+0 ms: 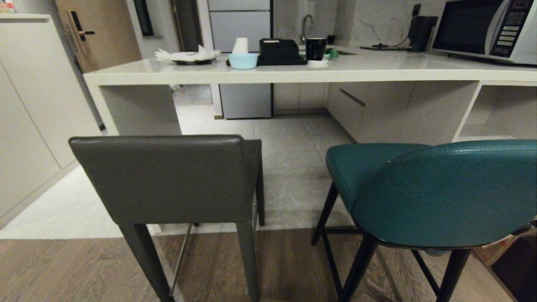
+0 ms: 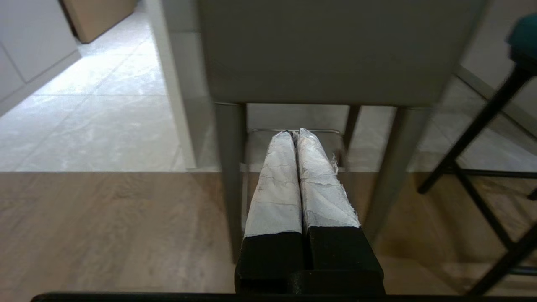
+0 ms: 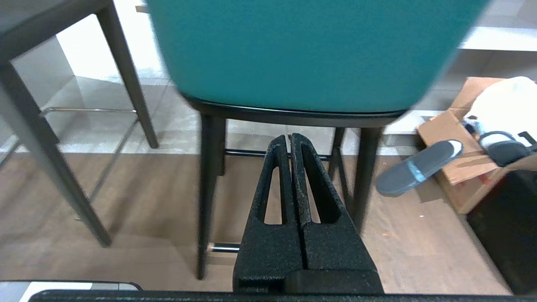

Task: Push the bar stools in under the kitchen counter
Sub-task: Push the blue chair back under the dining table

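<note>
While both stools stand out from the kitchen counter [image 1: 293, 73], neither is pushed in.
Grey-brown stool [image 1: 168, 178] sits near left, teal stool [image 1: 440, 193] near right; left gripper [image 2: 295, 133] and right gripper [image 3: 290, 136] are closed, empty, behind them.

2 bar stools [image 1: 168, 180], 1 kitchen counter [image 1: 377, 69], 1 microwave [image 1: 486, 29], 1 blue bowl [image 1: 243, 61], 1 black mug [image 1: 315, 48]

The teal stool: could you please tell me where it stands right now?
In the head view the teal stool stands on the right, beside the grey stool, pulled out short of the counter.
</note>
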Robot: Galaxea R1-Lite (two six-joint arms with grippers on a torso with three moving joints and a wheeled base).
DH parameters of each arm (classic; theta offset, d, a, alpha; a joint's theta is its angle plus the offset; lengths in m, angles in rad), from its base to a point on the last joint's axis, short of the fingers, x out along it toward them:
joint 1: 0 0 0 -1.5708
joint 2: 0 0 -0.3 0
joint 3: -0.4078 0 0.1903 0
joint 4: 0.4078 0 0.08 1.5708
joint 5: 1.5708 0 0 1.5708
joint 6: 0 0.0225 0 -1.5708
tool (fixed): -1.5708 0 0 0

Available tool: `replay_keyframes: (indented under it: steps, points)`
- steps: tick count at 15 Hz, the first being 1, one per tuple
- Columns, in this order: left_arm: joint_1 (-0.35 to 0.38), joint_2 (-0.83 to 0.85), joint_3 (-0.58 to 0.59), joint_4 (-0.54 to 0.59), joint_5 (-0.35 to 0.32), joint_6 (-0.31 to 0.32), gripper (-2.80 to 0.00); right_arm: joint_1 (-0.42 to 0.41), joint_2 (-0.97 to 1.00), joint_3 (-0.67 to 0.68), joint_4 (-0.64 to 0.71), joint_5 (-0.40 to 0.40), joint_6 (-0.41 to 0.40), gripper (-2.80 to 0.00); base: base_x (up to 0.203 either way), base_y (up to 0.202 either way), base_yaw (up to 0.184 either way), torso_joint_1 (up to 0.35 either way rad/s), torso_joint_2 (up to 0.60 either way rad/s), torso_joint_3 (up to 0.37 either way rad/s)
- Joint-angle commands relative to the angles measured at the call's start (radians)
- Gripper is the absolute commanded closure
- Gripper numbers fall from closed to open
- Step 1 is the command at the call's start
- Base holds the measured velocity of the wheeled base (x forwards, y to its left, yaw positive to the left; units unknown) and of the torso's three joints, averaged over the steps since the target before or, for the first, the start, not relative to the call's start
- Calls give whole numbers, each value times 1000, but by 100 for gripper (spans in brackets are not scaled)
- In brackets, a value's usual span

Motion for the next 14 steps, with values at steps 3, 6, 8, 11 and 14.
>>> replay_keyframes:
  steps: [3,6,8,11,14]
  points:
    - [0,0,20,-1,0,0,0,0,1,0,0,-1,-1,0,0,-196,0,2,3,6]
    - [0,0,20,-1,0,0,0,0,1,0,0,-2,4,0,0,-193,4,2,2,2]
    - [0,0,20,-1,0,0,0,0,1,0,0,-2,4,0,0,-195,1,0,2,3]
    - [0,0,20,-1,0,0,0,0,1,0,0,-2,4,0,0,-196,1,3,1,4]
    - [0,0,20,-1,0,0,0,0,1,0,0,-2,5,0,0,-194,3,4,1,1]
